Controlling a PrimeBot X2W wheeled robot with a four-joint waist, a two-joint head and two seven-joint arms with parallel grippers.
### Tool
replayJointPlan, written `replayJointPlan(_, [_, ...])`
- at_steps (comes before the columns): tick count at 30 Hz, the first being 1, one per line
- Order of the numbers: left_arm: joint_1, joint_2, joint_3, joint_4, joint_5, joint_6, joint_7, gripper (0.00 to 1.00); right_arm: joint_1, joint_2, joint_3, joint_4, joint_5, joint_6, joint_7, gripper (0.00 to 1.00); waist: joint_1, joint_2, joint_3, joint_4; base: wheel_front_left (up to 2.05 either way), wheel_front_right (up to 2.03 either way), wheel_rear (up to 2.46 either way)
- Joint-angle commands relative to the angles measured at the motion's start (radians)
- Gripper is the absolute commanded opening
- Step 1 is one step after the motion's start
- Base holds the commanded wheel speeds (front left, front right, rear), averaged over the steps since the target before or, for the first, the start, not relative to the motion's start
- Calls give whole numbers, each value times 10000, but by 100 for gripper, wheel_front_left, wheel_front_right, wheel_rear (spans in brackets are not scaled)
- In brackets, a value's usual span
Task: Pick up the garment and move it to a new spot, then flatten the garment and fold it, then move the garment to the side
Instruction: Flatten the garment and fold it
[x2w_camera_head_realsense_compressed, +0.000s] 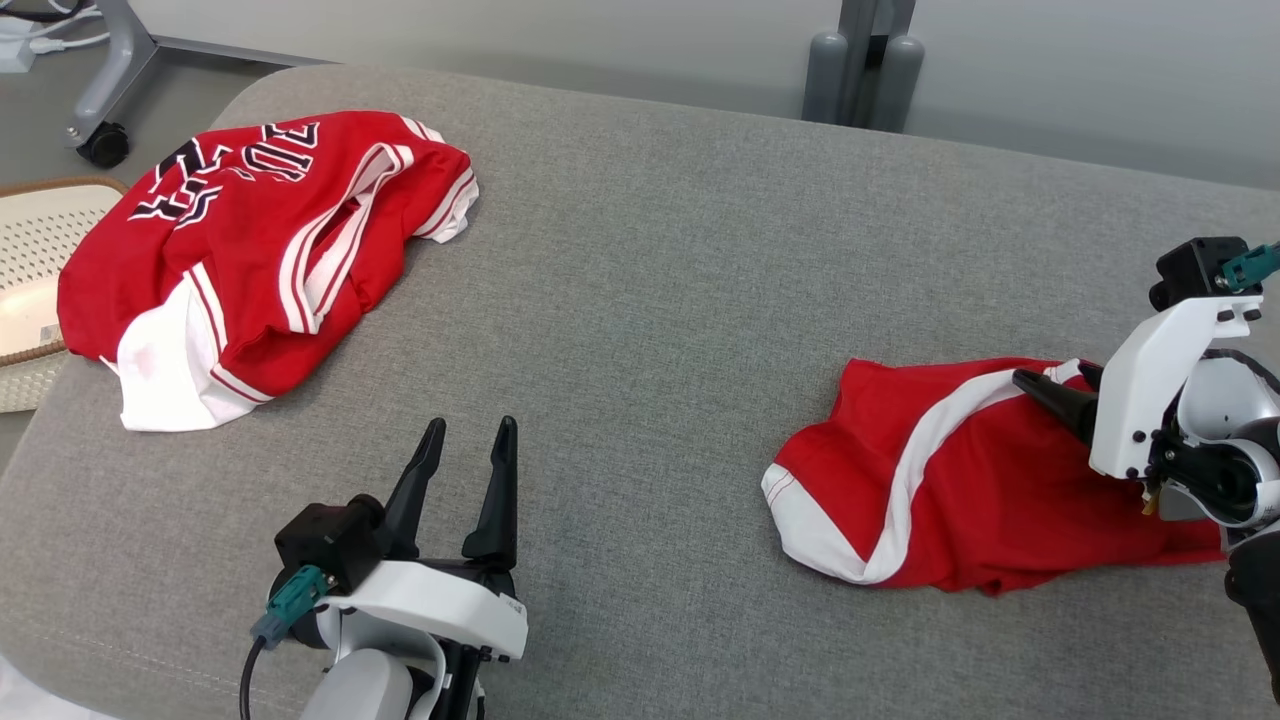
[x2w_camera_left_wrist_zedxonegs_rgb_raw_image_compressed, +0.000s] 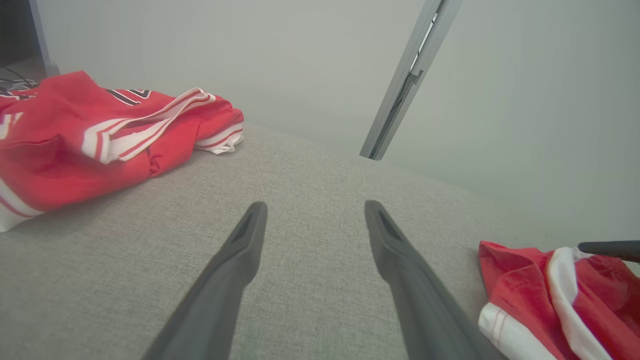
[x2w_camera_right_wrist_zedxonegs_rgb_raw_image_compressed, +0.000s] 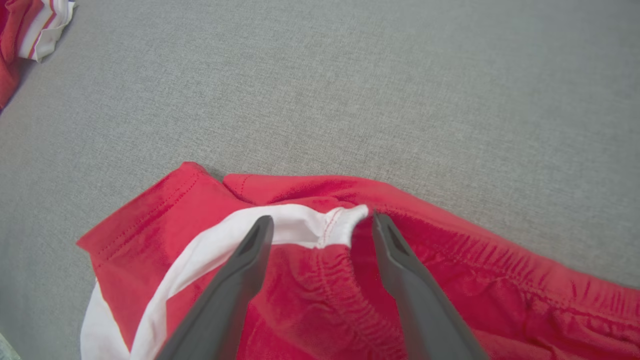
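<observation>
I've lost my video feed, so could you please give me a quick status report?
Left gripper open over grey cushion. Right gripper open above red shorts, not gripped. Red jersey far left, nothing blocking.

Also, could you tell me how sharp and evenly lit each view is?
Head view: soft even light, sharp, faint shadows beneath the crumpled red jersey. Left wrist view: hazy, left gripper fingers slightly soft. Right wrist view: crisp stitching on the red white-striped shorts.

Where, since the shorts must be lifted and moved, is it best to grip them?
On the shorts, grip the raised waistband by the white stripe, from above: it bunches up off the cushion, and the open right tool straddles it.
</observation>
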Motion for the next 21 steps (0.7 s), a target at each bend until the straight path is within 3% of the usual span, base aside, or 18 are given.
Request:
replayJointPlan(1, [-227, 39, 18, -36, -32, 24, -8, 100, -145, 8, -67, 49, 56, 2, 40, 56, 0, 0, 23, 8, 0, 0, 0])
replayJointPlan(2, [-241, 36, 0, -27, -38, 25, -8, 100, -136, -11, 12, 59, 47, 2, 47, 0, 0, 0, 40, 23, 0, 0, 0])
replayJointPlan(12, [-278, 37, 42, 3, 127, 79, -8, 100, 151, -217, 138, -489, 586, 2, -1189, 0, 0, 0, 29, -74, 0, 0, 0])
replayJointPlan(21, [-105, 37, 173, 92, 246, 2, -7, 100, 1228, -602, -232, -1385, 1019, 2, -2225, 0, 0, 0, -277, -703, 0, 0, 0])
